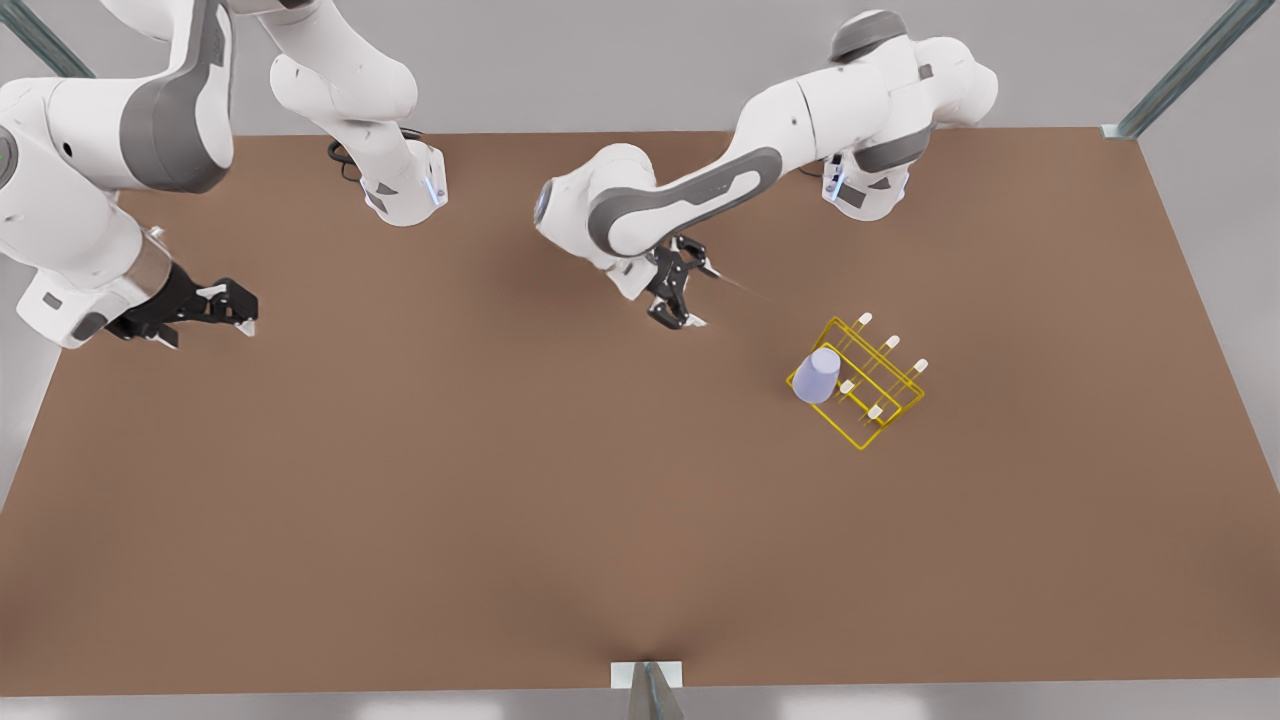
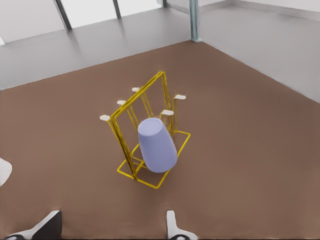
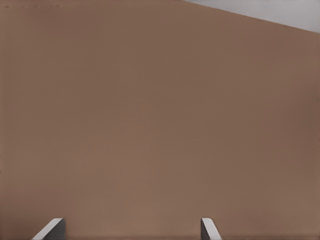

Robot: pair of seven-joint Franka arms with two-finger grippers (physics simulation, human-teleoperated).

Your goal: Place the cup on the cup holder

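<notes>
On the table [image 1: 400, 520], the rack [image 1: 880, 412] stands toward the front view's right with the cup [image 1: 817, 376] upside down over a peg. The left gripper [image 1: 682, 292], fingers apart and empty, should retreat straight, avoiding the wire. The right gripper [image 1: 222, 308] waits, fingers apart, far left.

Lavender-blue cup [image 1: 817, 376], yellow white-tipped cup holder [image 1: 880, 400], brown table [image 1: 500, 500].

The cup [image 1: 817, 376] sat upside down on a peg of the cup holder [image 1: 858, 385], at its end toward the front view's left. The holder stood on the table [image 1: 500, 520] toward the front view's right. The left gripper [image 1: 688, 295] hung apart to the holder's left; the right gripper [image 1: 225, 308] was far off at the left edge.
</notes>
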